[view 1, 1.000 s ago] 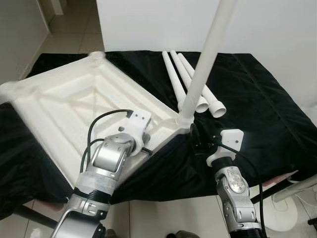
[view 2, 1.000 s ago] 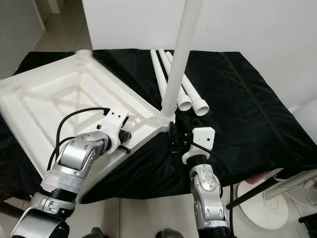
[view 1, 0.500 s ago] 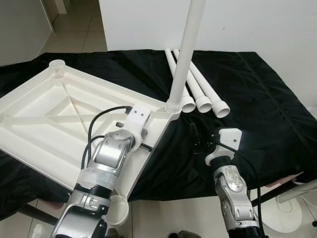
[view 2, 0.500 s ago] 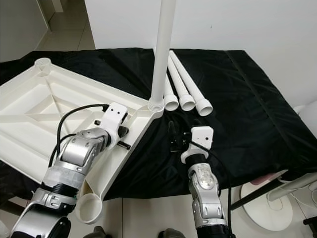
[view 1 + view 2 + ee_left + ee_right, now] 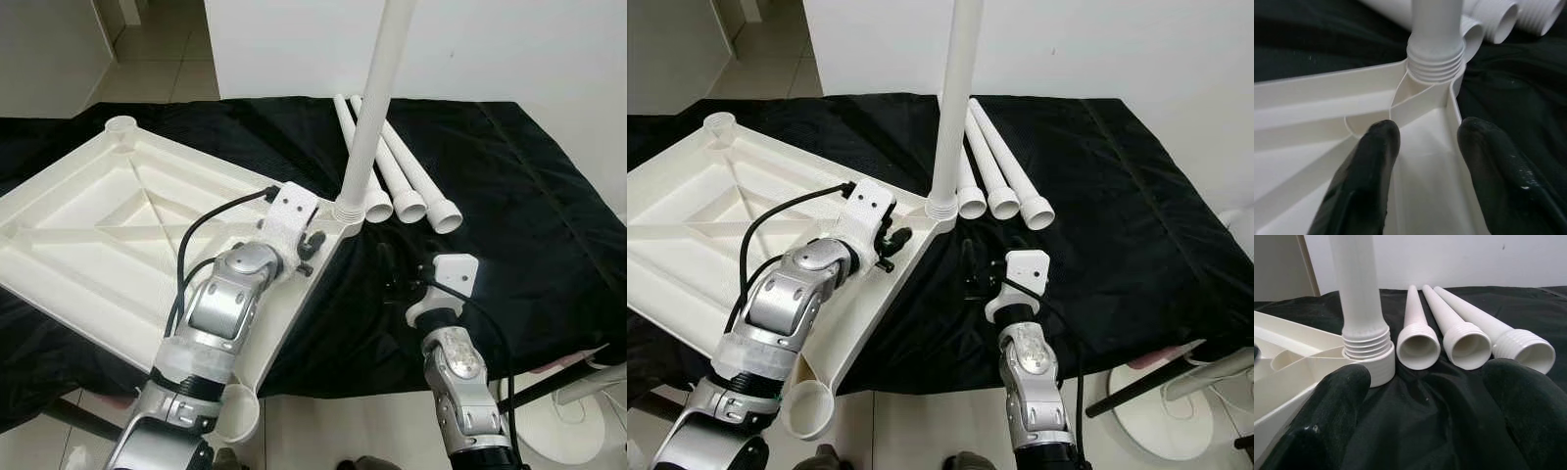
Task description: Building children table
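Note:
A white plastic table top (image 5: 108, 230) lies upside down on a black cloth. One white leg (image 5: 377, 88) stands screwed into its corner socket (image 5: 345, 211) nearest the middle. Three loose legs (image 5: 404, 186) lie side by side on the cloth just beyond that corner. My left gripper (image 5: 310, 245) hovers over the ribbed underside close to the socket, open, with nothing between its fingers (image 5: 1376, 147). My right gripper (image 5: 388, 270) sits low over the cloth to the right of the corner, open and empty, facing the threaded leg ends (image 5: 1466, 345).
Further leg sockets show at the far corner (image 5: 120, 125) and at the near corner (image 5: 238, 413) hanging past the cloth's front edge. A white wall (image 5: 509, 39) rises behind. A white stand (image 5: 578, 411) is on the tiled floor at the lower right.
The table top has swung round with its upright leg and settled flatter. My left gripper has risen a little and turned above the underside near the leg socket. The right gripper has stayed put.

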`<state>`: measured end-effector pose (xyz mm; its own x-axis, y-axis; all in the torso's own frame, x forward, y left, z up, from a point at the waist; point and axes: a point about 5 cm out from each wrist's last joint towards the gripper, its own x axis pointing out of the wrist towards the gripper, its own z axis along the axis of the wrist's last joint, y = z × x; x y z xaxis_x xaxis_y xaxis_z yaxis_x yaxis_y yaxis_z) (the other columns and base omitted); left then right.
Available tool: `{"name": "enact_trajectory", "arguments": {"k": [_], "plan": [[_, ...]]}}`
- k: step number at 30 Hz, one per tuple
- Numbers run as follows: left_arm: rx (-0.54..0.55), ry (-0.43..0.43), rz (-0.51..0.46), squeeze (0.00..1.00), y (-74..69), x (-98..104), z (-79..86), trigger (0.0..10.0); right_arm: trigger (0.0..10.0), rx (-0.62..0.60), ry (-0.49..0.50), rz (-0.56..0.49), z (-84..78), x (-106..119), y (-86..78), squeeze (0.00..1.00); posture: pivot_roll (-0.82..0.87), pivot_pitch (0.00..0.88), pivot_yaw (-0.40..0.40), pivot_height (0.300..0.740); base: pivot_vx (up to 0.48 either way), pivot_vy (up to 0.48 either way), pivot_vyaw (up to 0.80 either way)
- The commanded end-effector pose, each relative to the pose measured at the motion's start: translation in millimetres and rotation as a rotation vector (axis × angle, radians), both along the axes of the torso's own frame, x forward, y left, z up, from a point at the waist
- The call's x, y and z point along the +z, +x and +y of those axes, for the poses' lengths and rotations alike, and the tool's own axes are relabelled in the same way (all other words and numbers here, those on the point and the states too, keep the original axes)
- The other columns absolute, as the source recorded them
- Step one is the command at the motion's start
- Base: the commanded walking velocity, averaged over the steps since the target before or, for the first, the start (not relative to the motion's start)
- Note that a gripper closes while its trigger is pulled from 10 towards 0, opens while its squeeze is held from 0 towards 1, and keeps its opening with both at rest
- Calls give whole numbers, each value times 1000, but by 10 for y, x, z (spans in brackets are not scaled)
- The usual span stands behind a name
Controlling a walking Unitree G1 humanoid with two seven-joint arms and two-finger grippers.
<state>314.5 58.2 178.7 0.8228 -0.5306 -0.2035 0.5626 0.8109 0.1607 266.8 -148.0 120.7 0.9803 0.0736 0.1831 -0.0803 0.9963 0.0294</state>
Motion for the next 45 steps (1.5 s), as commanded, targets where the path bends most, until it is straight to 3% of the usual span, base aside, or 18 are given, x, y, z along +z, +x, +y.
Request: {"name": "enact_trajectory", "arguments": {"k": [1,2,4,9,11,12,14,19,21,24,26,30,33,42,45], "plan": [[-53,-14,-48,0,-48,61,-35,10000,10000,-9,-3,7,-10,-26,4,0,-41,15,18,740,0,0,0],[-53,-14,-48,0,-48,61,-35,10000,10000,-9,-3,7,-10,-26,4,0,-41,15,18,740,0,0,0],[-155,-28,-144,0,-182,162,-40,10000,10000,-10,-5,7,-13,-28,10,0,-41,15,18,740,0,0,0],[-221,-31,-175,0,-271,170,-27,10000,10000,-10,-5,7,-13,-29,13,0,-33,14,17,740,0,0,0],[-320,-45,-201,0,-413,144,29,10000,10000,-9,-7,7,-11,-30,16,0,-33,14,17,740,0,0,0],[-320,-45,-201,0,-413,144,29,10000,10000,-9,-7,7,-11,-30,16,0,-33,14,17,740,0,0,0],[-453,-79,-158,0,-577,94,146,10000,10000,-6,-10,7,-13,-28,23,0,-28,17,11,740,0,0,0],[-498,-92,-133,0,-629,78,183,10000,10000,-5,-11,7,-15,-28,25,0,-28,17,11,740,0,0,0],[-606,-68,-69,0,-764,-1,323,10000,10000,-3,-15,7,-24,-30,30,0,-22,15,7,740,0,0,0],[-633,-58,-50,0,-805,-21,385,10000,10000,0,-18,8,-25,-31,32,0,-22,15,7,740,0,0,0],[-674,-26,-20,0,-883,-48,515,10000,10000,3,-22,7,-28,-31,40,0,-20,5,9,740,0,0,0],[-686,-14,-12,0,-909,-57,553,10000,10000,3,-23,7,-29,-32,43,0,-20,5,9,740,0,0,0],[-699,91,62,0,-1030,-156,849,10000,10000,4,-26,3,-36,-35,55,0,-8,0,11,740,0,0,0],[-638,167,135,0,-1125,-193,1169,10000,10000,17,-30,-1,-19,-30,69,0,-2,0,10,740,0,0,0],[-577,209,164,0,-1191,-196,1374,10000,10000,21,-36,-1,-30,-38,68,0,16,0,5,740,0,0,0]]}}
